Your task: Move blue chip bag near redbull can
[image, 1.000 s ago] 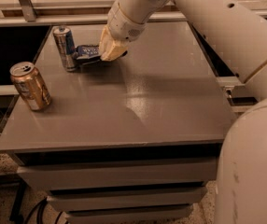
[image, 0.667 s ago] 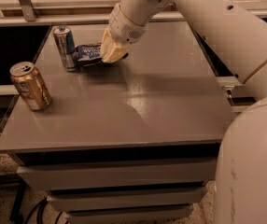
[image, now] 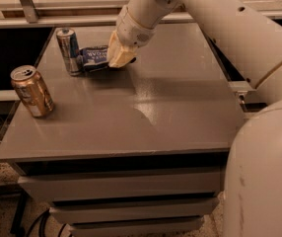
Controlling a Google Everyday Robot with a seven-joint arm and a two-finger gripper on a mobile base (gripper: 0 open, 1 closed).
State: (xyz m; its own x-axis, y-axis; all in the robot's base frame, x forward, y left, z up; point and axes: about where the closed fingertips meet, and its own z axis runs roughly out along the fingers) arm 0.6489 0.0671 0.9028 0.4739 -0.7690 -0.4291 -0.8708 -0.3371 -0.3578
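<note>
The blue chip bag (image: 93,58) is a dark navy bag with white lettering, lying at the back left of the grey table (image: 180,112). Its left end touches or nearly touches the redbull can (image: 69,51), a slim blue and silver can standing upright. My gripper (image: 120,57) comes down from the upper right with its cream fingers opening at the bag's right end, which they hide.
A wider gold can (image: 31,91) stands near the table's left edge. My white arm (image: 220,28) crosses the back right of the table, and my body (image: 264,181) fills the right foreground. A shelf rail (image: 52,19) runs behind the table.
</note>
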